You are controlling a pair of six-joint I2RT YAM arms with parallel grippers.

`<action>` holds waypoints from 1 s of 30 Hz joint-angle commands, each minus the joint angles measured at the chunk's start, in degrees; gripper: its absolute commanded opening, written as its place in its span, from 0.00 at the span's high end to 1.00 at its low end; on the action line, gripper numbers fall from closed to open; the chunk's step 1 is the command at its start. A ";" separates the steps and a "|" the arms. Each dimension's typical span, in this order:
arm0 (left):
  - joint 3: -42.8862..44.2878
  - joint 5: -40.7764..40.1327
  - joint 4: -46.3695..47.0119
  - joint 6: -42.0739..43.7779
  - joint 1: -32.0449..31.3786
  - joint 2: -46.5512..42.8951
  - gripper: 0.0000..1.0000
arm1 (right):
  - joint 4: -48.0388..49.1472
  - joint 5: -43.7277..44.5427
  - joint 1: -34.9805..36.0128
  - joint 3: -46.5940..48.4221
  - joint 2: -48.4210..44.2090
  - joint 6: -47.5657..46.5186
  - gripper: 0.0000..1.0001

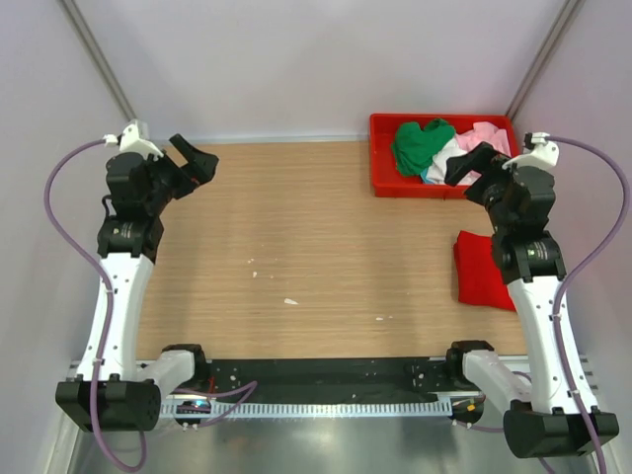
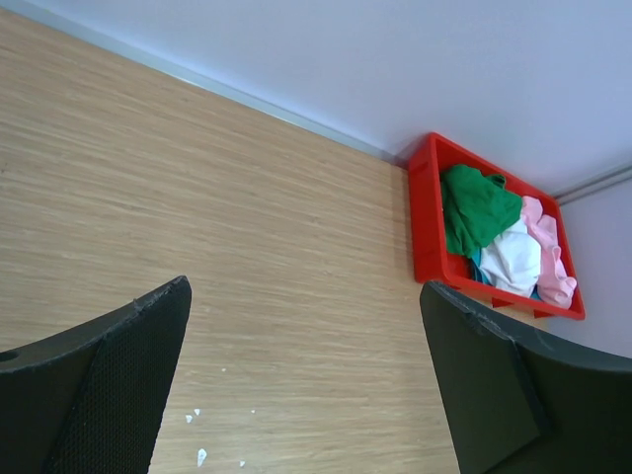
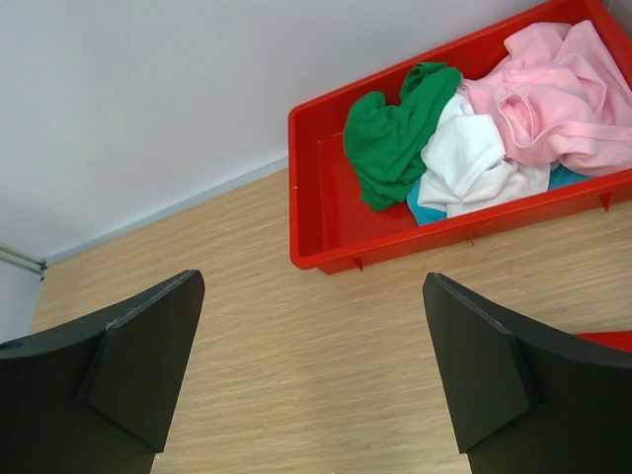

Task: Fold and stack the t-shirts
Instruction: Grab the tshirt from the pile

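No legible text or labels anywhere

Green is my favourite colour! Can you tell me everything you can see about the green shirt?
The green t-shirt is bright green, soft-looking cloth, crumpled in a heap and not folded. It lies inside the red tray, on the tray's floor, at one end of the pile of clothes. Its edge touches the white shirt beside it.

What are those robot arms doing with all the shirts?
Two robot arms are working on t-shirts. Both the left tool and the right tool are open and empty. A red t-shirt lies on the table beside the right arm. The green t-shirt, white t-shirt and pink t-shirt are bunched in the red tray.
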 commanded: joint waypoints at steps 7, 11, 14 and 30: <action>0.31 5.66 1.42 2.47 0.17 0.69 0.00 | 3.58 1.35 -0.20 1.27 6.15 0.78 0.00; 0.57 8.03 1.51 2.29 0.17 1.56 0.00 | 8.92 3.27 -0.12 -0.22 9.92 0.17 0.00; 0.40 8.21 1.60 2.12 0.17 1.74 0.00 | 10.08 9.59 -0.12 2.32 15.72 0.08 0.00; 1.80 11.46 0.19 2.73 0.17 7.19 0.00 | 8.67 13.67 -2.66 45.01 69.39 -4.40 0.01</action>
